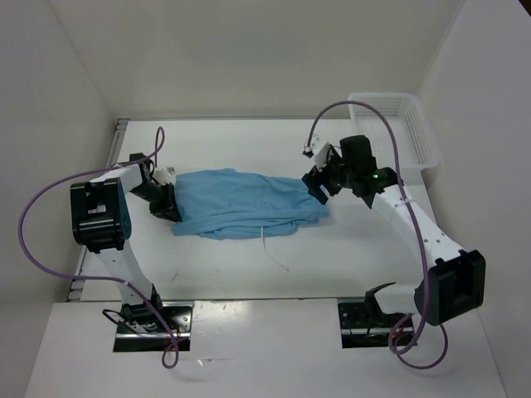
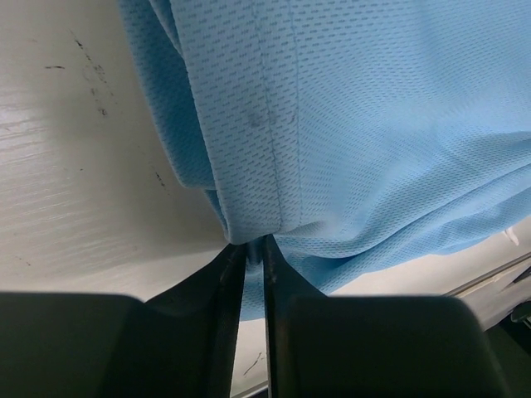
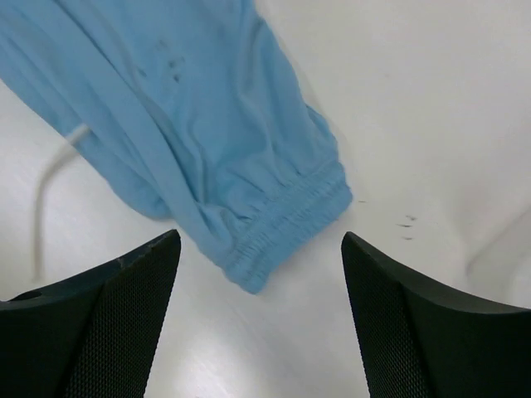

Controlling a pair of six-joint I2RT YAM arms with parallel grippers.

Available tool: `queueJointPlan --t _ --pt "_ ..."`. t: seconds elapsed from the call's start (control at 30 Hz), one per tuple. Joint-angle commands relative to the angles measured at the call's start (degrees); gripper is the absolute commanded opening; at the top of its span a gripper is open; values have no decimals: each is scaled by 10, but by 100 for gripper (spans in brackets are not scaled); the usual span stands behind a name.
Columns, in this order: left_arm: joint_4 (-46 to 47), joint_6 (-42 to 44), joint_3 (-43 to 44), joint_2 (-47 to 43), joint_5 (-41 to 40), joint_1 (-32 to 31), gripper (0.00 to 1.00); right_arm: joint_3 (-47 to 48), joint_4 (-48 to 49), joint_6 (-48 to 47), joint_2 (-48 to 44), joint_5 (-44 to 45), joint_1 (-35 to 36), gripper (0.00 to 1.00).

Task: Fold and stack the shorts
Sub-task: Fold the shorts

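Observation:
The light blue shorts (image 1: 241,203) lie bunched across the middle of the white table, with a thin white drawstring (image 1: 272,247) trailing toward the near edge. My left gripper (image 1: 164,201) is shut on the shorts' left edge; in the left wrist view the mesh cloth (image 2: 348,124) is pinched between the black fingertips (image 2: 254,247). My right gripper (image 1: 319,189) is open and empty above the shorts' right end. In the right wrist view the gathered waistband (image 3: 286,232) lies just ahead of the gap between the spread fingers (image 3: 261,257).
A white plastic mesh basket (image 1: 397,128) stands at the far right of the table. White walls enclose the table on the left, back and right. The arms' base plates (image 1: 153,319) sit at the near edge.

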Motion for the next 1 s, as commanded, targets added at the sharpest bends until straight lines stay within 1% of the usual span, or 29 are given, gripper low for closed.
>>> queueJointPlan --t 0.0,0.03,0.1,0.13,0.17,0.23,0.37,0.47,0.57,0.63,0.7,0.8,0.9,0.97 --pt "8 9 -8 18 -46 3 22 13 -9 199 0 -79 -16 83" --pt "8 9 -8 18 -46 3 22 13 -9 279 34 -71 -23 83" --pt "3 9 -8 18 -40 3 23 -15 5 357 86 -71 -43 83" --pt "3 9 -8 18 -40 3 23 -30 16 418 91 -88 -75 83" --pt "-3 9 -3 18 -40 3 25 -59 36 445 91 -115 -88 84" --pt "-3 9 -3 18 -46 3 25 -76 42 483 104 -115 -107 84" --pt "-8 9 -3 18 -46 8 25 -115 61 498 119 -68 -120 84" --pt "-13 9 -3 24 -51 13 26 -123 87 509 142 -96 -120 84" --pt "-13 9 -3 30 -51 18 26 -133 104 509 160 -96 -105 84" --pt "-13 9 -3 36 -51 19 26 -147 122 525 175 -96 -105 84" --pt "-13 9 -3 36 -51 24 26 -147 127 534 186 -88 -87 81" --pt "-13 9 -3 36 -51 24 26 -140 127 558 209 -38 -64 76" --pt "-13 9 -3 41 -45 24 26 -113 127 579 233 -23 -64 73" --pt "-13 9 -3 47 -45 24 26 -106 121 579 251 -7 -64 65"
